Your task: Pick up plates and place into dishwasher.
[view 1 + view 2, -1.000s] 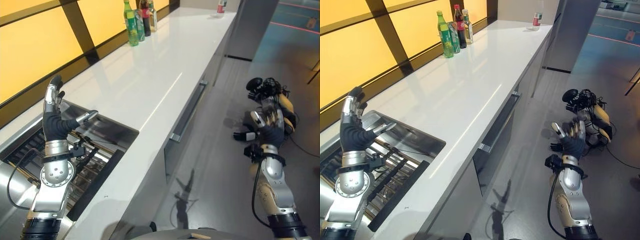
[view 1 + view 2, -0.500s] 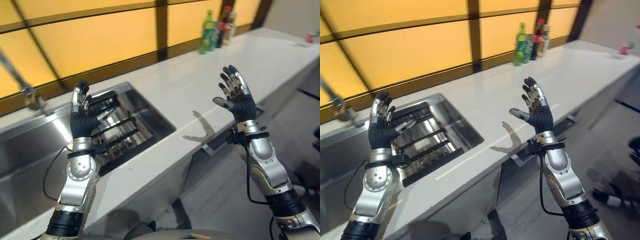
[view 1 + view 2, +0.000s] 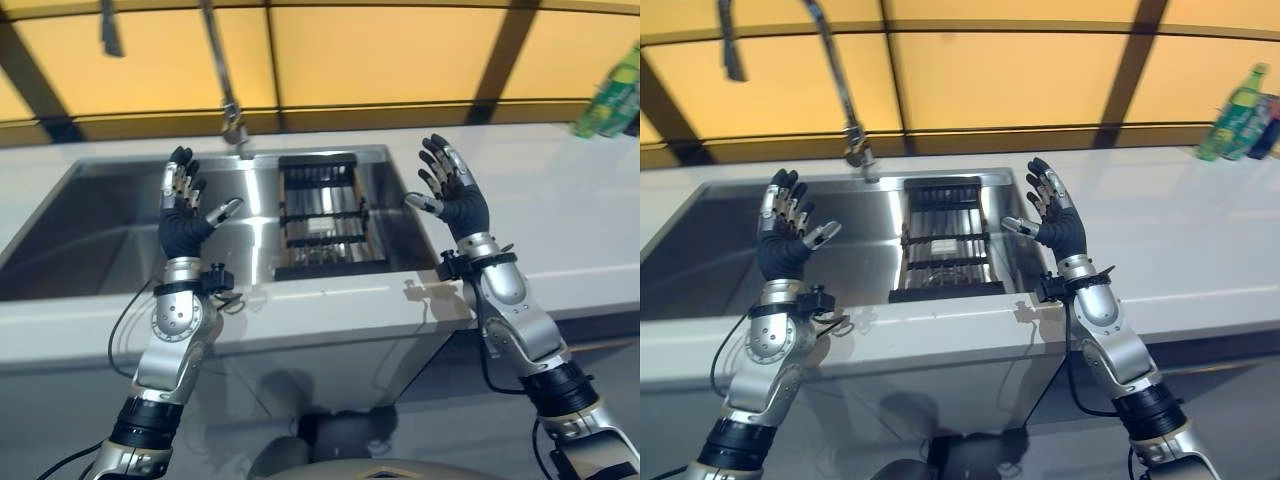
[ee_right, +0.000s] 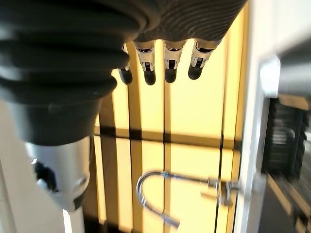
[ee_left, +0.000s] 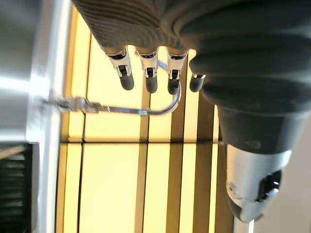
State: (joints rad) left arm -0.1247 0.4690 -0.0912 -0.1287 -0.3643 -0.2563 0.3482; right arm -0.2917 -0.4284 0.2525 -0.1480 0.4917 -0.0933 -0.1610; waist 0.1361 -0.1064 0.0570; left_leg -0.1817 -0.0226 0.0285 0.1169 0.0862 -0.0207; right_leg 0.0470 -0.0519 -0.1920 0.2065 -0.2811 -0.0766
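Both hands were raised above the front edge of the counter (image 3: 560, 250), fingers straight and spread, palms turned toward each other, and neither one held anything. The left hand (image 3: 183, 218) hung over the left half of the sink (image 3: 110, 235); the right hand (image 3: 455, 195) stood over the sink's right rim, where steel met the white counter. Between them, in the right part of the sink, lay a dark slatted rack (image 3: 325, 215), its long axis running from the front edge toward the back wall, just beside the faucet (image 3: 228, 100). The wrist views looked past relaxed fingertips to the faucet's arch and the yellow panels behind.

No plate could be made out: the rack's slots looked bare, and no dishwasher could be picked out from here. If a plate sat in that rack, it would lie slightly below and between the hands, with the right hand seemingly the nearer. A green bottle (image 3: 612, 95) stood far off at the counter's right back corner.
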